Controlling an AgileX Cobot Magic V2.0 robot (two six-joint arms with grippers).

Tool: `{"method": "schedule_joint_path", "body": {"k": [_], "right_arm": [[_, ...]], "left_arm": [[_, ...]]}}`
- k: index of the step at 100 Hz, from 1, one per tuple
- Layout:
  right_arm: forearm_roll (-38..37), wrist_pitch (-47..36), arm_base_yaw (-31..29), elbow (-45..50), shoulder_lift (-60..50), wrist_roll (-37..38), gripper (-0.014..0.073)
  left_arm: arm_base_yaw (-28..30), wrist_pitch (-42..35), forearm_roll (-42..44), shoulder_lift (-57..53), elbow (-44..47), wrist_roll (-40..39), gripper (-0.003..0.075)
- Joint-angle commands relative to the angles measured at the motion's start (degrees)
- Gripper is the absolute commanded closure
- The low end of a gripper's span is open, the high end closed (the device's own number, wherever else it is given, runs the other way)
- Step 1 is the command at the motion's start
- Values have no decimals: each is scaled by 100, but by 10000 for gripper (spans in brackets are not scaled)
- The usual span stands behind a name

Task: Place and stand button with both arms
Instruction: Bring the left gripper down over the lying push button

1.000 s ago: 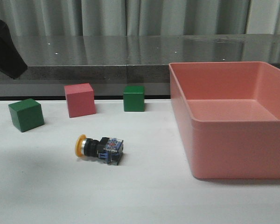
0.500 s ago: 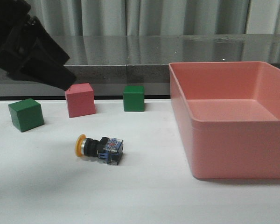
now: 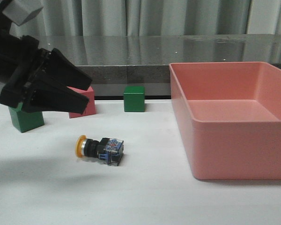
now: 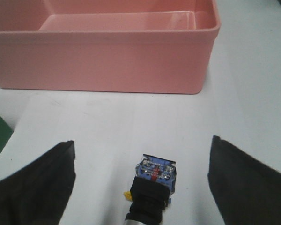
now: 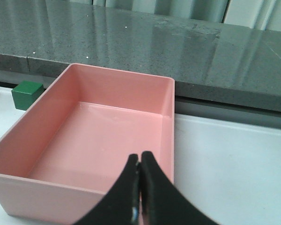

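The button (image 3: 100, 149) lies on its side on the white table, yellow cap to the left, clear-blue base to the right. My left gripper (image 3: 86, 96) is open and hangs above and to the left of it, not touching. In the left wrist view the button (image 4: 152, 183) lies between the two wide-apart fingers (image 4: 37, 187), base pointing away. My right gripper (image 5: 139, 158) is shut and empty, above the pink bin (image 5: 61, 84); it is out of the front view.
A large pink bin (image 3: 187, 117) stands on the right. A green cube (image 3: 134, 98) sits behind the button. A pink cube (image 3: 86, 107) and another green cube (image 3: 25, 121) at the left are partly hidden by my left gripper. A grey ledge runs along the back.
My left gripper has come in from the upper left, moving down and right toward the button. The button and cubes have not moved.
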Motion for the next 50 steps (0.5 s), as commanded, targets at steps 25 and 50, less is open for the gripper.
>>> {"method": "schedule_joint_path", "body": {"k": [25, 50], "right_arm": [[-7, -403, -29, -149, 60, -17, 654], [-7, -403, -29, -149, 60, -17, 654]], "left_arm": [[-15, 418, -414, -103, -158, -1, 156], [-15, 404, -345, -103, -158, 230, 156]]}}
